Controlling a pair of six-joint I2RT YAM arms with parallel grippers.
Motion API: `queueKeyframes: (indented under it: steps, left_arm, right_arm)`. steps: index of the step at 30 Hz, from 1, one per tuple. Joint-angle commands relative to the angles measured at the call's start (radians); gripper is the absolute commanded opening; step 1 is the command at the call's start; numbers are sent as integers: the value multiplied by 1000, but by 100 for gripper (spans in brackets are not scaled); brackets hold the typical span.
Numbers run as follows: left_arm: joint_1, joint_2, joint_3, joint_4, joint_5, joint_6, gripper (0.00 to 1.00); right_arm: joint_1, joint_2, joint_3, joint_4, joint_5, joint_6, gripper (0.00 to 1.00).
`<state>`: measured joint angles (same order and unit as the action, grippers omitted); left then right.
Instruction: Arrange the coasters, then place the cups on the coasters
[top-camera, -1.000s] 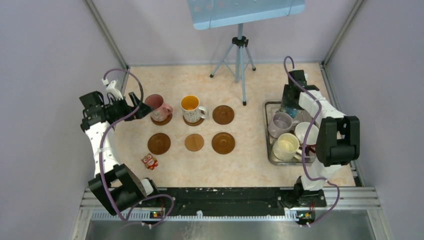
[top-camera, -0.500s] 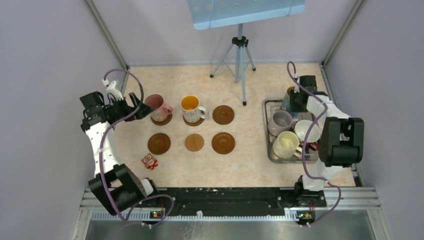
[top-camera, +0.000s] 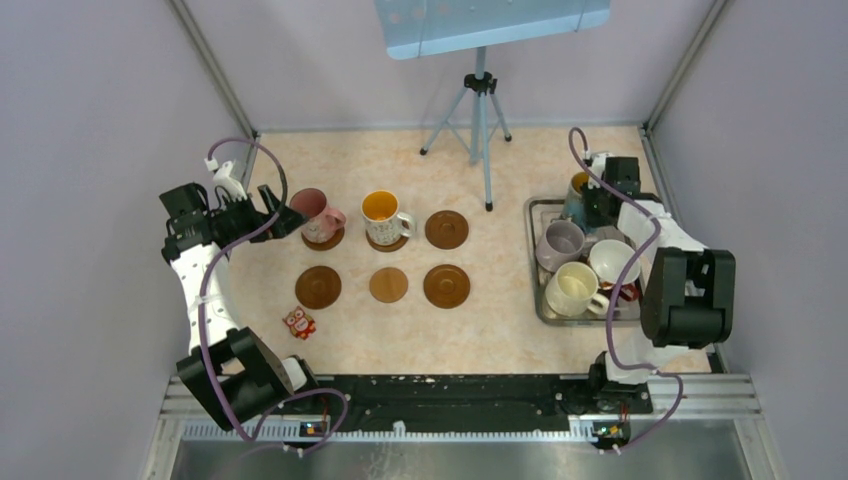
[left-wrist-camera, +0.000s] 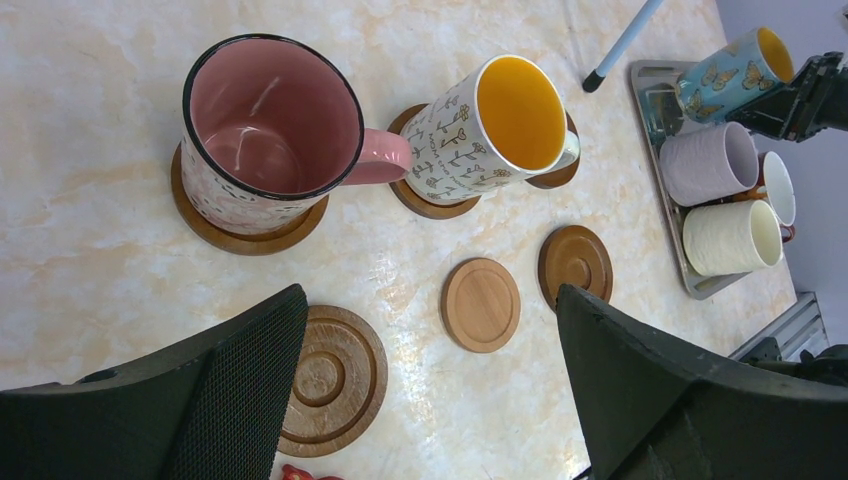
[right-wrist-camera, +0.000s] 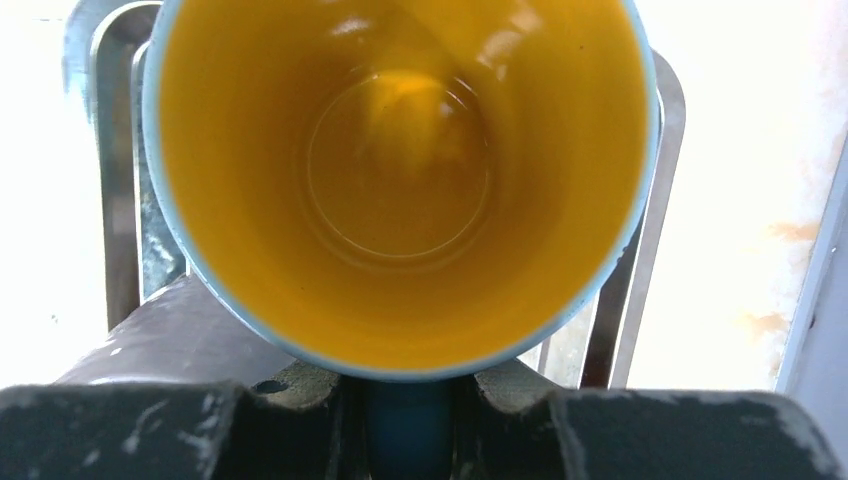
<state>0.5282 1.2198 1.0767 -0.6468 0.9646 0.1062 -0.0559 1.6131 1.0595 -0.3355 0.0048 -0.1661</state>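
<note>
**A:** Overhead view: how does the left gripper stand?
**B:** Jaws wide apart just beside the pink mug, which sits on a coaster. It holds nothing.
**A:** Left wrist view?
**B:** Both fingers spread, coasters on the table between them. Far off, the blue mug tilts over the tray.
**A:** Right wrist view?
**B:** The right gripper is clamped on that mug's handle, its orange interior facing the lens.
</note>
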Motion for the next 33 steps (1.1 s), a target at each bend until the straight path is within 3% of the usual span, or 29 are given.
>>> queueKeyframes:
  steps: [1, 15, 25, 33]
  left_arm:
    - [-2, -17, -1, 26, 28, 6, 99]
    - [-2, -21, 3, 23, 26, 6, 99]
    - [-1, -17, 31, 4, 8, 26, 99]
    - [-2, -17, 67, -33, -21, 64, 99]
  right_arm:
    - [-13, -162, 30, 191, -105, -66, 0]
    - [12, -194, 278, 64, -529, -18, 0]
    - [302, -150, 382, -32, -487, 9, 0]
    - [474, -57, 358, 23, -367, 32, 0]
